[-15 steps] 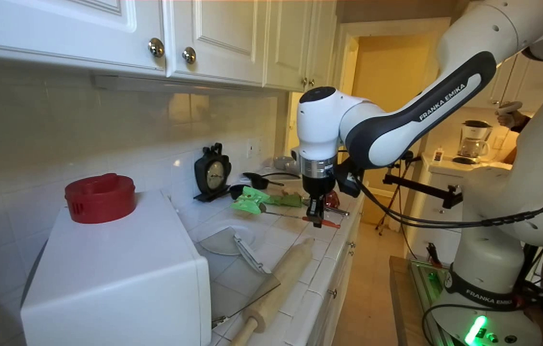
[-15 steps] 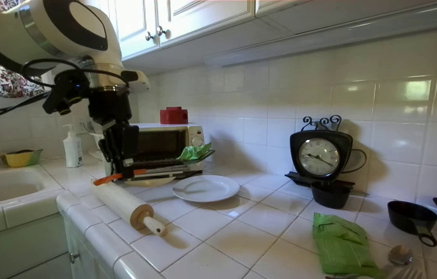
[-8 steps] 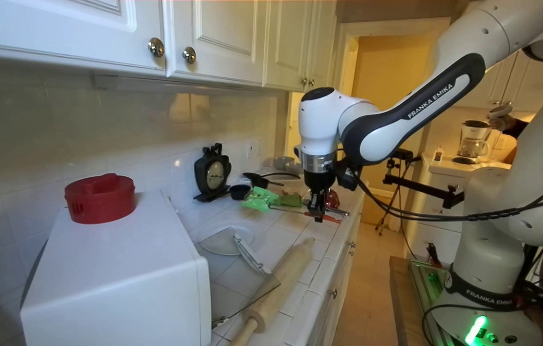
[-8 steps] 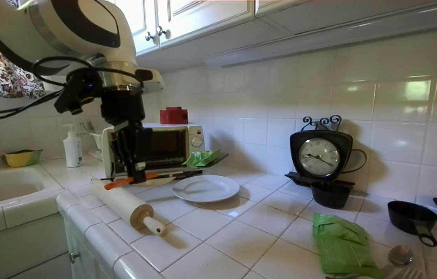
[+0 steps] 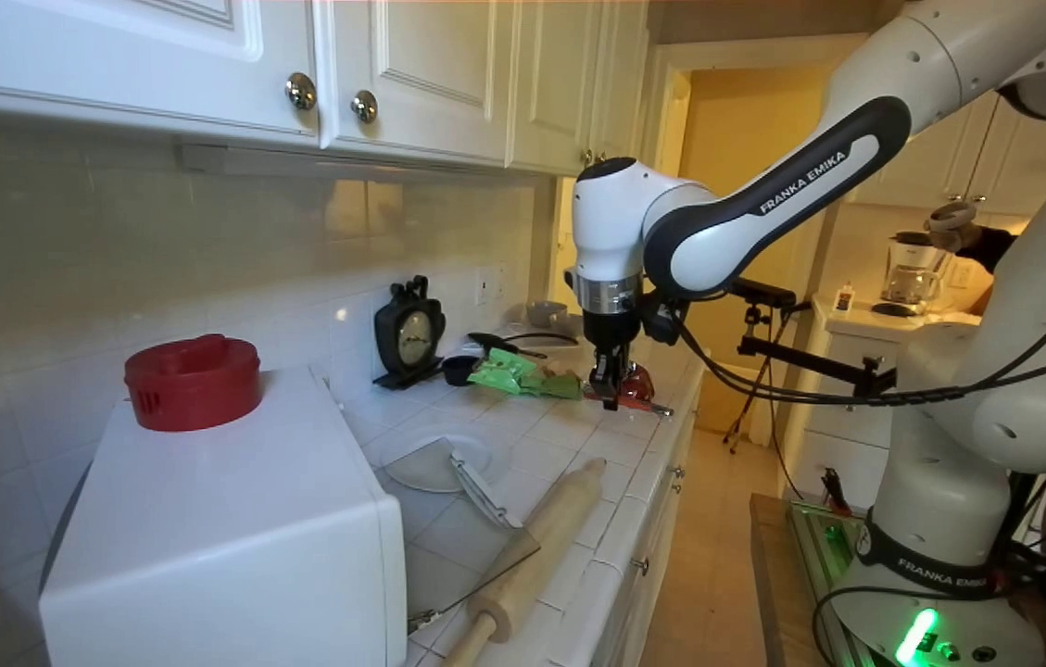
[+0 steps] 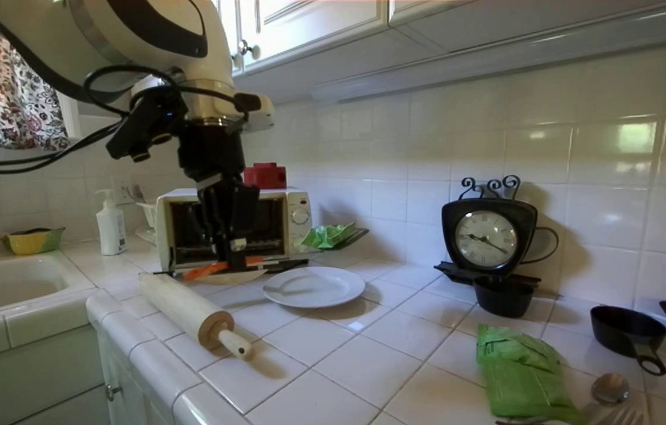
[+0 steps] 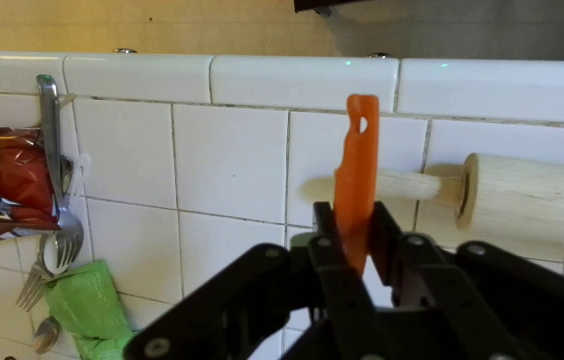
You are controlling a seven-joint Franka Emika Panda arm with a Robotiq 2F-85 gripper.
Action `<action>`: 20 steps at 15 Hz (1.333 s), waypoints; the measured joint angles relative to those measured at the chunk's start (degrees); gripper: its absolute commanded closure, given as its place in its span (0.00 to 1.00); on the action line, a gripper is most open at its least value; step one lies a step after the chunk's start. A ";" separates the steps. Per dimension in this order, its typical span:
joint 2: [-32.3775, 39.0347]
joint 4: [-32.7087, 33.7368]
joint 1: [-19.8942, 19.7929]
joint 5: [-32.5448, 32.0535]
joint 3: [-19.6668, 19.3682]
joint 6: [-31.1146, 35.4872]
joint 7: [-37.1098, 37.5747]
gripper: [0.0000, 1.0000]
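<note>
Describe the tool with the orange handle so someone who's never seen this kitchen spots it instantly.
Find the boxy white toaster oven on the white-tiled counter. Farther along, above the counter, a black gripper is clamped on the orange-handled tool. The orange colour and the hole near its end set it apart from the pale wooden rolling pin and silver metal forks.

The handle is orange, the hand black, the worktop white-tiled, the packet green, the curtain red-and-white floral.
</note>
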 measured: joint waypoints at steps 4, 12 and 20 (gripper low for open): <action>3.17 5.53 0.06 0.00 0.52 -5.34 -0.53 0.95; 12.55 16.36 1.36 -0.05 2.27 -18.33 0.31 0.95; 17.36 22.57 4.50 -1.93 3.35 -29.26 6.70 0.95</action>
